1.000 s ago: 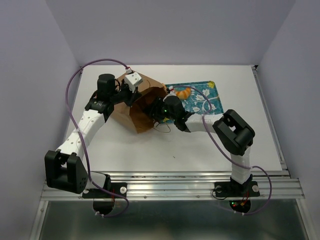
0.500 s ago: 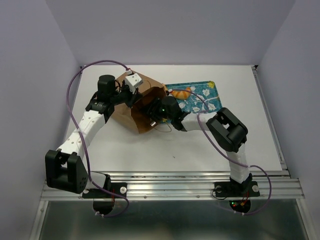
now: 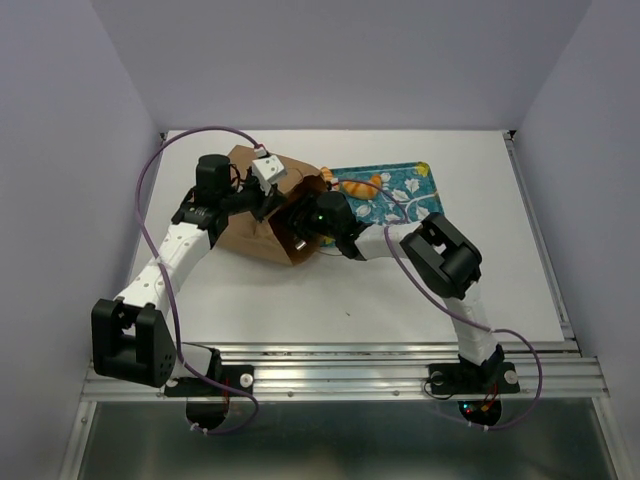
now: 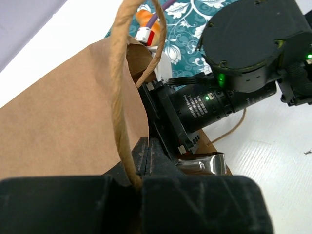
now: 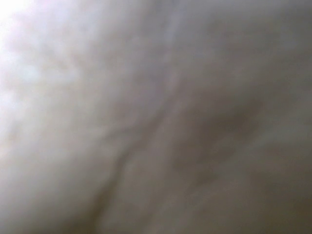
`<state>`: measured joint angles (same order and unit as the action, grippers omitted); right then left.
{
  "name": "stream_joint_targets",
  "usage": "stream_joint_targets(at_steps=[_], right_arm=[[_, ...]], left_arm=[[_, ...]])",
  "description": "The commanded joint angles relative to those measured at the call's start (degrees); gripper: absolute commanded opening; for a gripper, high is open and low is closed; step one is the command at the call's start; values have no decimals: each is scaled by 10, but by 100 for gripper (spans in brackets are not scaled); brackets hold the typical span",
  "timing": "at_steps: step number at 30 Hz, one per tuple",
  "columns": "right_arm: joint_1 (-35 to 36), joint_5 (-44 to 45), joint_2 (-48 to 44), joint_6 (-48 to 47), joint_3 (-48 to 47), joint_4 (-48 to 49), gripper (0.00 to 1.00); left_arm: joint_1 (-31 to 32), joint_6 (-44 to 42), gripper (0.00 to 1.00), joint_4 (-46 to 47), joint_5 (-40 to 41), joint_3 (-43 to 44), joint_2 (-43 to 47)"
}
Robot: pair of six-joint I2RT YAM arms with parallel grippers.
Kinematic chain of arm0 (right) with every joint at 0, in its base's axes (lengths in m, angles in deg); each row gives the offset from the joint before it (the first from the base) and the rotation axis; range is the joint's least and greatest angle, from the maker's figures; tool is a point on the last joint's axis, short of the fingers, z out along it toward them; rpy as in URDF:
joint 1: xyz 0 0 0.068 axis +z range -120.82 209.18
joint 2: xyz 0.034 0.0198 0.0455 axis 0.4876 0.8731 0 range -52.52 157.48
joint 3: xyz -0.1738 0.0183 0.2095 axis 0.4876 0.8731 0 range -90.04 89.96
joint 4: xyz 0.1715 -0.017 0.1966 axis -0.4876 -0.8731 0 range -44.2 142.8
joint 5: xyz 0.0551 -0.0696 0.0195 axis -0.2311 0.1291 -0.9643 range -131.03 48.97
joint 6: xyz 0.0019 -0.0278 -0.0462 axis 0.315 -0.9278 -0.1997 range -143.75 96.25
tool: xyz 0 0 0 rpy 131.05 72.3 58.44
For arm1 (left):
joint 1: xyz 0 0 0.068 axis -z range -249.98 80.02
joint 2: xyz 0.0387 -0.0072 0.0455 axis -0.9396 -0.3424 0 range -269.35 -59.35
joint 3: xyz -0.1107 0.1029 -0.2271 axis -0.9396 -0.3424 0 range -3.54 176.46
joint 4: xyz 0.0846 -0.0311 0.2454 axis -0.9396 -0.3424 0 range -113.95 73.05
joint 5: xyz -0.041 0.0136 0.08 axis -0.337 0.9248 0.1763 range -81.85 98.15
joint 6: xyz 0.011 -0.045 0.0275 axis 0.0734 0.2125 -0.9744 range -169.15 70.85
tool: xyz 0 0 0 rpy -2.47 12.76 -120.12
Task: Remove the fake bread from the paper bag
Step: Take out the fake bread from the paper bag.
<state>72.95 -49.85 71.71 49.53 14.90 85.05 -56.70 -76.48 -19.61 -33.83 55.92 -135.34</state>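
I am clamping the paper bag's (image 4: pixel 63 107) rim with the left gripper (image 4: pixel 147 148) and planning a slow ten-o'clock probe with the right gripper (image 3: pixel 303 232), whose jaw state I cannot tell.

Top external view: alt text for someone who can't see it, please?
Two black-and-white robot arms meet at a brown kraft paper bag lying on a white table, the right arm reaching into its mouth. Beside it, an orange toy pastry lies on a teal floral tray.

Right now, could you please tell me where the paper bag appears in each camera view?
Top external: paper bag lies left of centre.
Left wrist: paper bag fills the left half.
Right wrist: only a blur; cannot tell.
Shared landmark: teal floral tray, beside the bag's mouth.
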Motion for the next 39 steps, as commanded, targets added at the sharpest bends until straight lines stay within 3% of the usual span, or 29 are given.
stream_joint_targets(at_steps=[1, 12, 20, 31, 39], right_arm=[[7, -31, 14, 13, -31, 46, 59], [7, -78, 24, 3, -30, 64, 55], [7, -63, 9, -5, -11, 69, 27], [2, -2, -82, -63, 75, 71, 1], [-16, -7, -158, -111, 145, 82, 1]], left_arm=[[6, -29, 0, 38, -96, -1, 32], [6, -55, 0, 27, -98, -12, 32], [6, -45, 0, 27, -84, -12, 37], [2, -19, 0, 55, -14, -38, 61], [-10, 8, 0, 66, -9, -20, 30]])
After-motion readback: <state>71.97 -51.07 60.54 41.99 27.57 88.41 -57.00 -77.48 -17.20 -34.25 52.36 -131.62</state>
